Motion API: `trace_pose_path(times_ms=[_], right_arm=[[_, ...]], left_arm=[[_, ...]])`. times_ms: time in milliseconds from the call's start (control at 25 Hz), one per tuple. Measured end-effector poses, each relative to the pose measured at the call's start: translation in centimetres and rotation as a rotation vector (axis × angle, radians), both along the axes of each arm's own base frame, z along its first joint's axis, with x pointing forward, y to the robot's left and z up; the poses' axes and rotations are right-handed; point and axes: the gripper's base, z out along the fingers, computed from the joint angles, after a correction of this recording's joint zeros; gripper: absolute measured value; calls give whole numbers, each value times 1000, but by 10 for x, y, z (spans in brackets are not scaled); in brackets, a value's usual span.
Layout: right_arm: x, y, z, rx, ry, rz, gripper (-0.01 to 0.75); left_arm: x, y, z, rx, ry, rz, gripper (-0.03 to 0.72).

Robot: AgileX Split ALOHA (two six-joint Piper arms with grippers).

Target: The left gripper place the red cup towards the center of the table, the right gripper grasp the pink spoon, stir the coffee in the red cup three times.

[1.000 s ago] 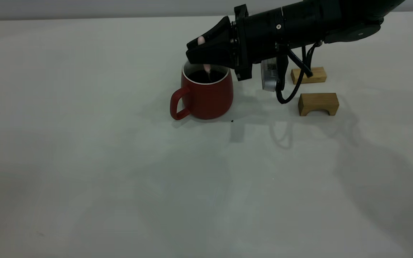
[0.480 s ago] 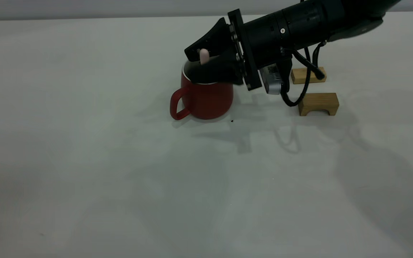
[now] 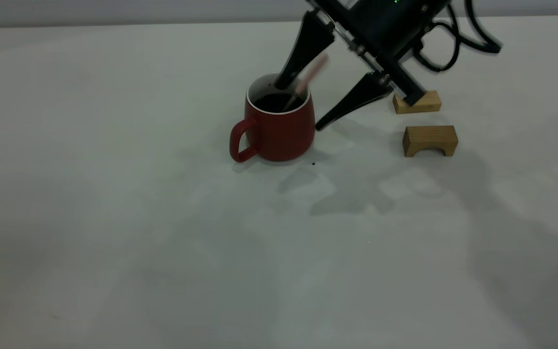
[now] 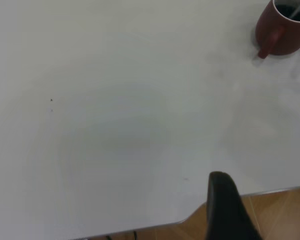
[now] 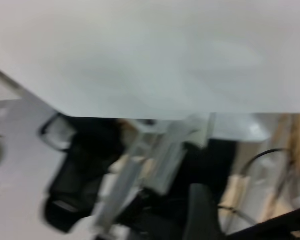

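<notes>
The red cup [image 3: 279,133] stands on the table [image 3: 162,232] near its middle, handle toward the left, with dark coffee [image 3: 275,102] inside. The pink spoon [image 3: 311,74] leans in the cup against the right rim, its handle sticking up and free of any grip. My right gripper [image 3: 298,106] hangs over the cup's right side, open. One prong points down at the cup's mouth and the other ends just outside the cup's right wall. The left gripper [image 4: 265,215] is open, near the table's front edge, with the red cup [image 4: 280,32] distant in its view.
Two wooden blocks lie right of the cup: a flat one [image 3: 417,103] partly behind the right arm and an arch-shaped one [image 3: 430,140] nearer the front. A tiny dark speck [image 3: 313,163] sits by the cup's base. The right wrist view shows only the table's edge [image 5: 140,112] and clutter beyond.
The right gripper was shut on the spoon over the cup. It has swung upward and opened, and the spoon now leans in the cup on its own.
</notes>
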Motion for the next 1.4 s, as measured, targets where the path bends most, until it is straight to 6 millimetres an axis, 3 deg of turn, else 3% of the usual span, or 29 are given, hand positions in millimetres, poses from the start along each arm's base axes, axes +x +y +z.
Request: trace_pose_path(times_ms=[160, 280, 520, 680, 800, 920, 1040, 1280, 1400], right_arm=[[-3, -4, 26, -25, -69, 64, 412], [-7, -4, 57, -39, -154, 102, 324], [-34, -7, 167, 8, -402, 129, 196], [-60, -13, 229, 94, -530, 102, 178], [-81, -20, 264, 131, -626, 109, 177], [-102, -31, 289, 91, -817, 217, 177], [-121, -48, 306, -60, -994, 347, 177], [-155, -102, 331, -577, -1190, 480, 186], [-180, -124, 342, -727, -1245, 478, 187]], left_arm=[[0, 0, 0, 0, 0, 0, 446], [0, 0, 0, 0, 0, 0, 446], [0, 0, 0, 0, 0, 0, 446], [0, 0, 0, 0, 0, 0, 446], [0, 0, 0, 0, 0, 0, 446], [0, 0, 0, 0, 0, 0, 446], [0, 0, 0, 0, 0, 0, 446], [0, 0, 0, 0, 0, 0, 446], [0, 0, 0, 0, 0, 0, 446]])
